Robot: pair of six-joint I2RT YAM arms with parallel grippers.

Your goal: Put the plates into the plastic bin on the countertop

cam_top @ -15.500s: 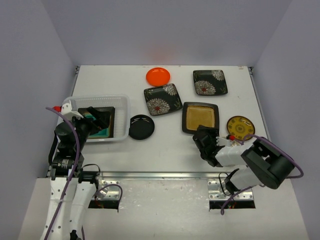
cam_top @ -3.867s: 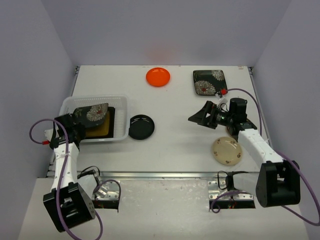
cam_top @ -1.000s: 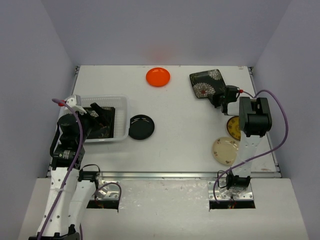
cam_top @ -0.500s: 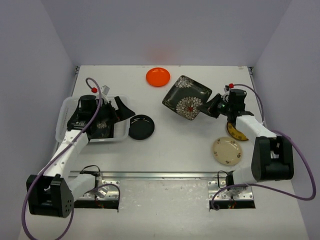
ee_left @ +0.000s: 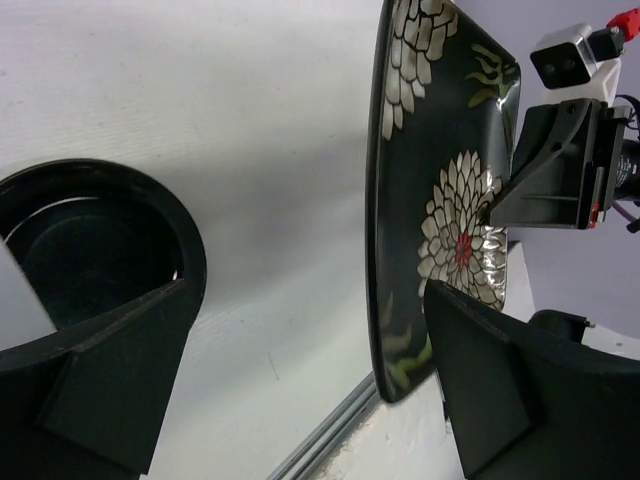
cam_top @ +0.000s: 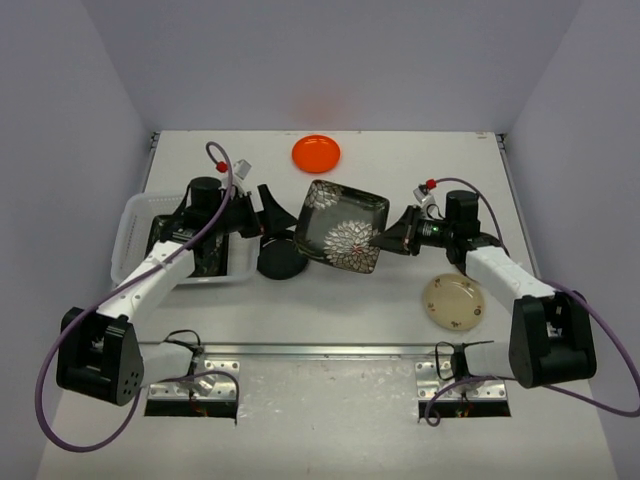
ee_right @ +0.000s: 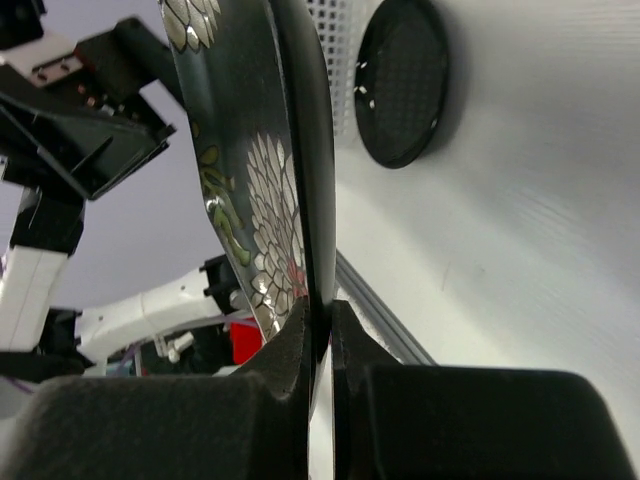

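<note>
The right claw [cam_top: 386, 240] is pressed together on the 3 o'clock edge of a black square plate with white floral print [cam_top: 343, 227], pinching its rim and holding it tilted on edge above the middle of the white desk [cam_top: 380, 300]. From the right wrist, both fingers [ee_right: 300, 335] clamp that rim. The left claw [cam_top: 262, 212] is spread wide at the plate's 9 o'clock side, with the plate's edge near one finger but not gripped. A round black plate [cam_top: 281, 258] lies flat at the floral plate's 8 o'clock. The translucent white perforated plastic bin [cam_top: 130, 235] sits at the desk's 9 o'clock, with dark plates [cam_top: 210, 258] inside, partly hidden by the left arm. A round orange plate [cam_top: 316, 153] rests at 12 o'clock and a round cream plate [cam_top: 455, 302] at 4 o'clock.
</note>
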